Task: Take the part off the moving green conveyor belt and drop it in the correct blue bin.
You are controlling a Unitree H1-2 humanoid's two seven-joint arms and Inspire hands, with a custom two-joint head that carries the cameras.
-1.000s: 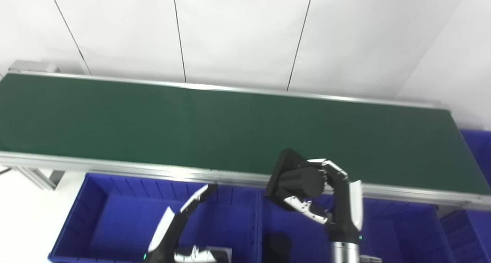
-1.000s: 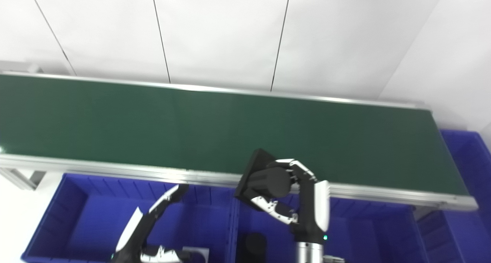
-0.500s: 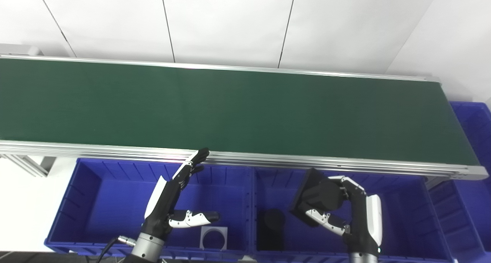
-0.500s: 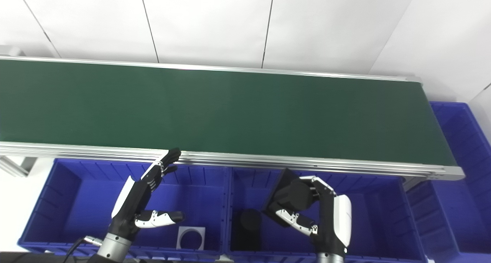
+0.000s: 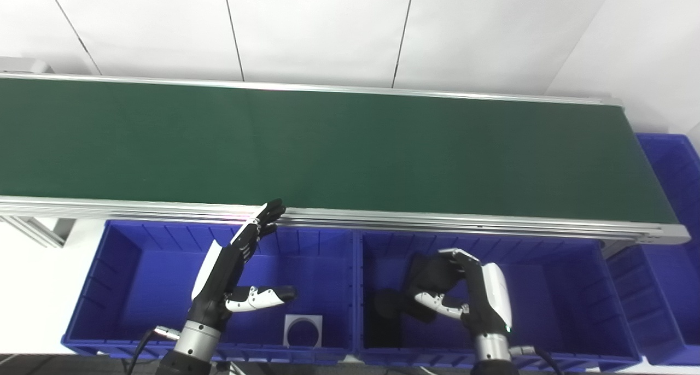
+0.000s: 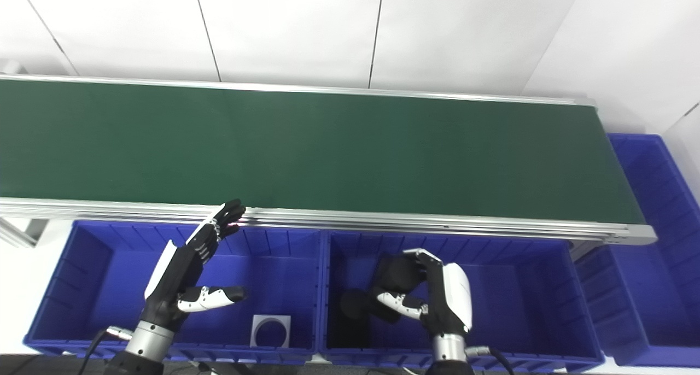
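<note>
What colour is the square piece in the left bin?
Light grey square piece, clearest in the left eye view.

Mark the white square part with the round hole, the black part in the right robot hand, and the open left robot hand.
white square part [image 5: 303,331], left eye view, on its frame's left edge.
black part [image 5: 432,271], left eye view, on its dark upper body.
left robot hand [image 6: 178,279], right eye view, on the palm's back.

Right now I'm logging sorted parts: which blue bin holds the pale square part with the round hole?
The left blue bin, under the open left hand. The pale square part lies near its front wall; the middle bin holds dark parts.
</note>
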